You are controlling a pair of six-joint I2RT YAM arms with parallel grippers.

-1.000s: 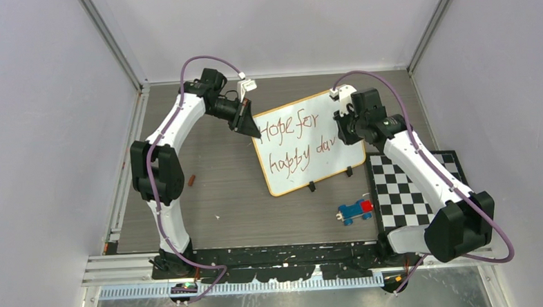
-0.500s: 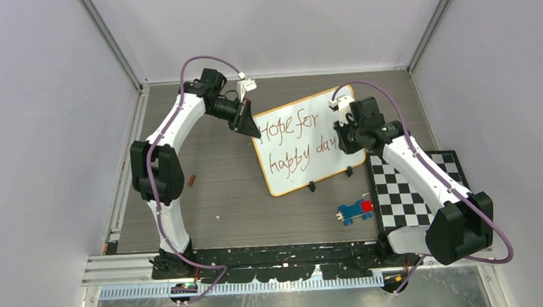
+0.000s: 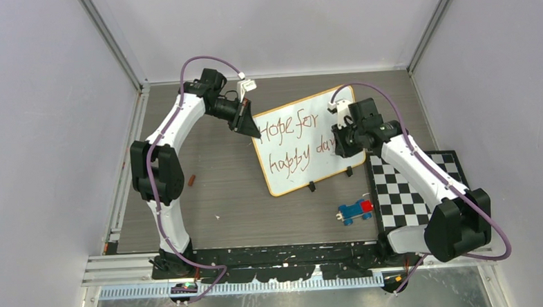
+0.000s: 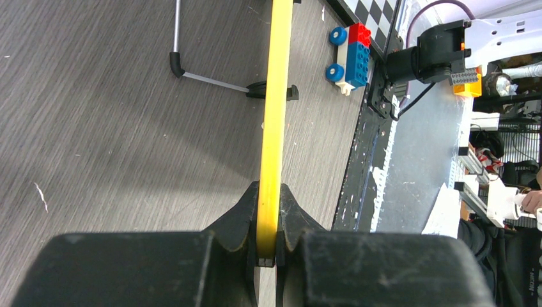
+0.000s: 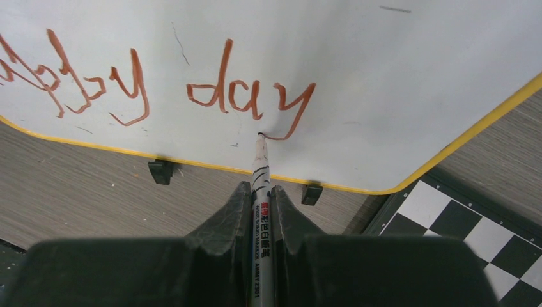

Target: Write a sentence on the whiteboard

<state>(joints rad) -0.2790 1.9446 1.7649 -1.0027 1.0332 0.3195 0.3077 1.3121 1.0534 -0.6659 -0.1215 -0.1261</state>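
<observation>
Marker [image 5: 259, 157]: slim white barrel with printed lettering. Its long axis runs straight out of the right gripper [image 5: 261, 190] toward the whiteboard [image 5: 332, 57]. The tip is at the tail of the "y" in the red-brown "day", near the board's yellow lower rim. Right gripper clenched on the barrel, gap only barrel-wide. Left gripper [image 4: 268, 193] clamped on the board's thin yellow edge. Board is glossy white with rounded corners and sits on black feet [image 5: 160, 171] on the grey wood-grain table [image 3: 222, 190].

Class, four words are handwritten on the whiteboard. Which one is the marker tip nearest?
The red-brown word "day", last on the lower line: the white marker pen in the right end effector has its tip at the y's tail.
</observation>
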